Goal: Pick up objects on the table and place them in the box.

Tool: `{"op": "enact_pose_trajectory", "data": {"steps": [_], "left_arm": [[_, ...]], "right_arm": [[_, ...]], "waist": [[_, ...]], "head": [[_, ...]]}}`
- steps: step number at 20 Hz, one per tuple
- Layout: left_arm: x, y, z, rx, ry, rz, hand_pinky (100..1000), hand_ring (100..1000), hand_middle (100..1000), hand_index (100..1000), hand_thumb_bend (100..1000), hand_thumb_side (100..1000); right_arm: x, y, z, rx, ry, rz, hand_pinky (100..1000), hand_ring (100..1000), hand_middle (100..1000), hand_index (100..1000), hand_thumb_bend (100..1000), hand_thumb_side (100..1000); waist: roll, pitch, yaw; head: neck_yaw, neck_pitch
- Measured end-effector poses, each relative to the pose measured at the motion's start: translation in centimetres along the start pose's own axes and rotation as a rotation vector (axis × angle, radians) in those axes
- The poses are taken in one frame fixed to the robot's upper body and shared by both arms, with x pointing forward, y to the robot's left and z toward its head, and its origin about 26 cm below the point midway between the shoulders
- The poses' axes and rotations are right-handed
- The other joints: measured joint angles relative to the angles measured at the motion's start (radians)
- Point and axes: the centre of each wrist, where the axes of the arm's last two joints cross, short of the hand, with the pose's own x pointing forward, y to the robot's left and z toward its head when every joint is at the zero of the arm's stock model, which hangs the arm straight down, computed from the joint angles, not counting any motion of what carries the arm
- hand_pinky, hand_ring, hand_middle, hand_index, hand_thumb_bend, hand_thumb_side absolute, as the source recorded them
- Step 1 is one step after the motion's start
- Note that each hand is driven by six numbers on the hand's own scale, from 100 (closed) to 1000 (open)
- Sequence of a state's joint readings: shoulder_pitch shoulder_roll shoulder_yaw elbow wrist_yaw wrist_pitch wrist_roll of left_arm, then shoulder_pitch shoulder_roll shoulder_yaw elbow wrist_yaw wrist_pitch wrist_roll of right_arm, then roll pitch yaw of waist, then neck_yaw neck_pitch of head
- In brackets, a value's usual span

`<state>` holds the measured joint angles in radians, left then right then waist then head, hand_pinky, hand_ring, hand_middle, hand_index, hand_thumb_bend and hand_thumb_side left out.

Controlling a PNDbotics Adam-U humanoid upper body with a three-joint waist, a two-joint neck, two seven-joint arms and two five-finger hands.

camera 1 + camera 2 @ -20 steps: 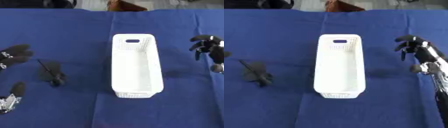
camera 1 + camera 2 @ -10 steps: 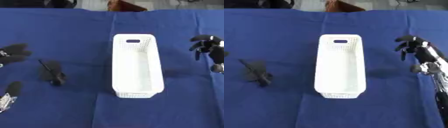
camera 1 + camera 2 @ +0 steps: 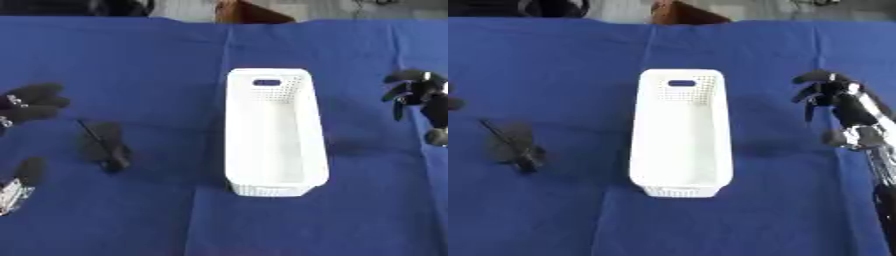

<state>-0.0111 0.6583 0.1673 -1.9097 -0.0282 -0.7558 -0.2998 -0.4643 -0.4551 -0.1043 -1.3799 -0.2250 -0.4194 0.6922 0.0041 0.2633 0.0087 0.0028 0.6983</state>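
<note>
At the right edge of the blue cloth, the right hand hangs with its dark fingers bent downward and spread, holding nothing — relaxed rather than clenched, with the silver forearm running off toward the lower right corner. It sits well apart from the white box, a long perforated bin with a slot handle at its far end, standing upright in the middle of the table and showing a bare white floor inside. At the left edge, the left hand shows only as a cluster of dark fingertips, loosely curved and closed on nothing; in the right eye view just a sliver of it appears. Between that hand and the box, nearer the hand, lies a small dark object — a thin black stem with a darker blob around it, its exact kind hard to make out — resting flat on the cloth, untouched by either hand and outside the box.
</note>
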Motion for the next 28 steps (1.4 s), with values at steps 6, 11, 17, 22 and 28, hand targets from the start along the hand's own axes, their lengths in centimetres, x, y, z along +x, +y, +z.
{"op": "enact_pose_trajectory", "data": {"steps": [6, 11, 17, 22, 28], "left_arm": [[-1.6, 0.4, 0.2, -0.038, 0.021, 0.014, 838, 839, 978, 909, 100, 631], [-2.4, 0.5, 0.6, -0.047, 0.039, 0.031, 839, 839, 980, 909, 100, 632], [-2.6, 0.4, 0.5, -0.046, 0.042, 0.042, 842, 841, 978, 910, 100, 623], [-2.7, 0.3, 0.3, -0.053, 0.038, 0.043, 845, 842, 979, 912, 100, 623], [-2.9, 0.1, -0.4, -0.075, 0.027, 0.04, 848, 843, 977, 913, 100, 634]], "right_arm": [[0.1, 0.0, -0.4, 0.006, -0.008, 0.002, 347, 628, 749, 813, 1000, 541], [0.1, 0.0, -0.4, 0.006, -0.008, 0.003, 347, 628, 748, 813, 1000, 541], [0.2, -0.1, -0.7, 0.008, -0.014, 0.006, 347, 628, 748, 813, 1000, 541], [0.2, 0.0, -0.7, 0.011, -0.014, 0.005, 347, 628, 748, 813, 1000, 541], [0.4, -0.2, -1.1, 0.013, -0.023, 0.009, 347, 628, 748, 813, 1000, 541]], "waist": [[0.0, 0.002, -0.007], [0.0, 0.003, -0.013], [0.001, 0.004, -0.016], [0.001, 0.006, -0.019], [0.0, 0.009, -0.029]], "head": [[0.008, 0.0], [0.009, -0.007], [0.009, -0.007], [0.01, -0.007], [0.018, -0.009]]}}
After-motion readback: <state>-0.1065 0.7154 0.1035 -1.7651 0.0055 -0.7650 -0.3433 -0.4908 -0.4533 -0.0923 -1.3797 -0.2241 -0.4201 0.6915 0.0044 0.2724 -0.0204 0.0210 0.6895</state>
